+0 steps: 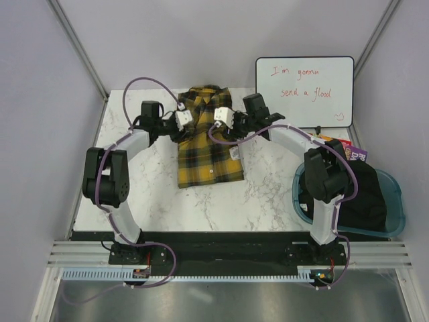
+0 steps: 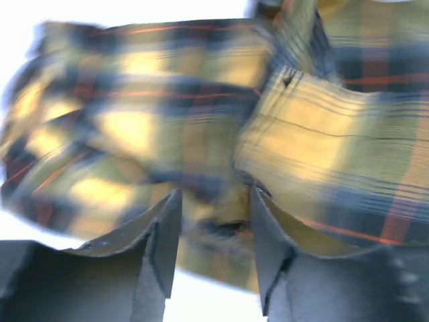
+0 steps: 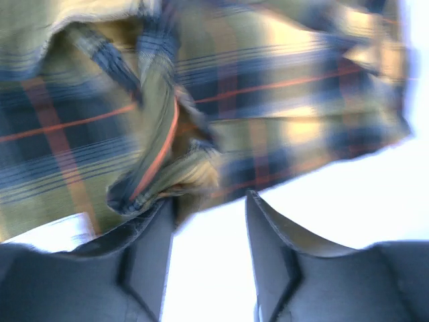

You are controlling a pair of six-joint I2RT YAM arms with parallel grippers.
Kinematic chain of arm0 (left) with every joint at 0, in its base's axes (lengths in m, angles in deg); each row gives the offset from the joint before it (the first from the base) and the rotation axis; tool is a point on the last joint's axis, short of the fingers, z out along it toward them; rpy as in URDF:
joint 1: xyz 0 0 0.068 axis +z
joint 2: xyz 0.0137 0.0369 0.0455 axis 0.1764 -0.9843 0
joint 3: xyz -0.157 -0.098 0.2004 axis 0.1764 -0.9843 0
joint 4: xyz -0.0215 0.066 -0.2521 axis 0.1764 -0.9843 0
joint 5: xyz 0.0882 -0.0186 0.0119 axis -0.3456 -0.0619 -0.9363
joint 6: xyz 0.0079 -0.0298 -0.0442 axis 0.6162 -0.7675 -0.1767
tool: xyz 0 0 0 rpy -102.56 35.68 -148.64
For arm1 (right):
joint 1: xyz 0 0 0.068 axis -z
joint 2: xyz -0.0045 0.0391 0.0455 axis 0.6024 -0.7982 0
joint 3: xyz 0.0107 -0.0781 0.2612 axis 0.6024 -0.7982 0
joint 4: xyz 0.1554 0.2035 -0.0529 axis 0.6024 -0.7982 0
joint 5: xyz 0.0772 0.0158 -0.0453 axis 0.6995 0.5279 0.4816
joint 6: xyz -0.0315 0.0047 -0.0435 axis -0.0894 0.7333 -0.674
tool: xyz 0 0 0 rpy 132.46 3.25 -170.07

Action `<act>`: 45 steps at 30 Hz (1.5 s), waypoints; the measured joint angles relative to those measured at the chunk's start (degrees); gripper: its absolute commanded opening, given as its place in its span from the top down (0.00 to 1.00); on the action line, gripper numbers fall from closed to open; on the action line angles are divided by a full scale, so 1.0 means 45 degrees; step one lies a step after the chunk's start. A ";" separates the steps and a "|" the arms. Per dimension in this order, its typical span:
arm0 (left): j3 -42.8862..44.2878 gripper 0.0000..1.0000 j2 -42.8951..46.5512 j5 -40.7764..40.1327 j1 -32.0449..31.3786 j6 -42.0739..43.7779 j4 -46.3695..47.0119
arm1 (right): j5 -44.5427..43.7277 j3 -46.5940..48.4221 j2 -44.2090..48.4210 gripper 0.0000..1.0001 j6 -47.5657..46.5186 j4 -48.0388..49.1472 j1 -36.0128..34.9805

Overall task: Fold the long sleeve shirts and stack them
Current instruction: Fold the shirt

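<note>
The white marble table (image 1: 154,194) lies under both arms. The yellow-and-black plaid flannel shirt (image 1: 208,151) is spread on it, partly folded into a rough rectangle. Its collar end lies between and beyond the two grippers and its body reaches back from them toward the arm bases. Well off to the right gripper's outer side, a teal plastic bin (image 1: 400,208) holds dark cloth (image 1: 365,194). A whiteboard (image 1: 305,90) with red handwriting stands beyond that gripper.

The left gripper (image 1: 182,119) sits at the shirt's upper left edge. In its blurred wrist view, plaid fabric fills the space ahead and runs down into the moderate gap between its fingers (image 2: 164,235). I cannot tell whether it is pinched.

The right gripper (image 1: 223,117) is at the shirt's upper right. Its jaws stand apart with bare bright table in the gap, and a bunched fold touches the tip of one of its fingers (image 3: 151,241).
</note>
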 measured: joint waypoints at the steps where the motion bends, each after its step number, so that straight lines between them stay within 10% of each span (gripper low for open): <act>1: 0.0359 0.43 -0.0073 -0.0233 0.0126 -0.0544 0.0102 | -0.0141 0.0384 0.0000 0.35 0.0379 -0.0015 0.0087; 8: 0.3351 0.38 -0.0189 -0.2540 0.0835 -0.4201 0.0194 | -0.0937 0.3444 0.0083 0.30 0.3580 -0.0335 0.0787; 16: 0.2637 0.42 0.1812 -0.2453 0.0690 -0.5401 -0.3687 | 0.0442 0.3138 0.0831 0.67 0.6936 -0.2749 0.0797; 34: 0.1525 0.43 -0.0942 -0.4410 -0.1375 -0.7946 -0.7087 | 0.1185 0.0933 -0.2365 0.68 0.9879 -0.3191 -0.0661; 45: -0.2118 0.39 0.3531 -0.3793 -0.2045 -0.8204 -0.8568 | 0.1151 -0.3021 0.0894 0.62 1.0010 -0.3351 -0.2089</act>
